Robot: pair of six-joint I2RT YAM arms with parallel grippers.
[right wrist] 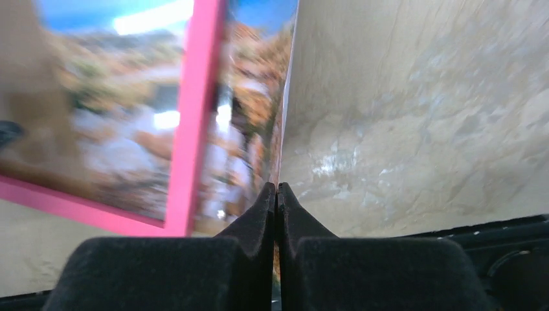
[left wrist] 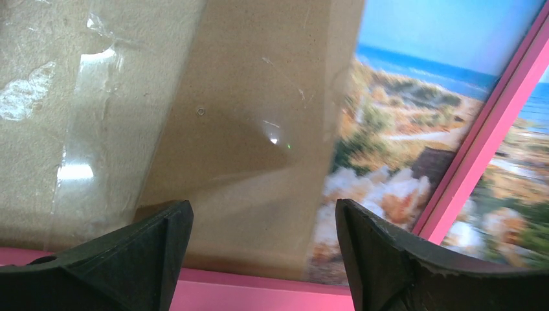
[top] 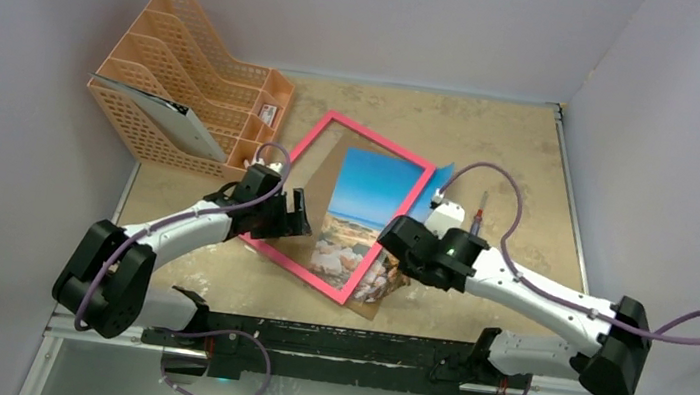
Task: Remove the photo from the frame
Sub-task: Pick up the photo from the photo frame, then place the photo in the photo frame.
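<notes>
Near the middle of the table (top: 493,145) lies the pink frame (top: 306,275), turned a bit crooked. The photo (top: 371,195) of blue sea and pale rocks pokes out past the frame's 4 o'clock side. A brown board (top: 328,180) shows next to it, inside the frame. At the frame's 9 o'clock side, the left gripper (top: 296,213) has its two fingers wide apart over the pink edge. I cannot tell if they touch it. At 4 o'clock, the right gripper (right wrist: 277,194) pinches the photo's edge tight. An orange file rack (top: 188,87) stands at 10 o'clock.
</notes>
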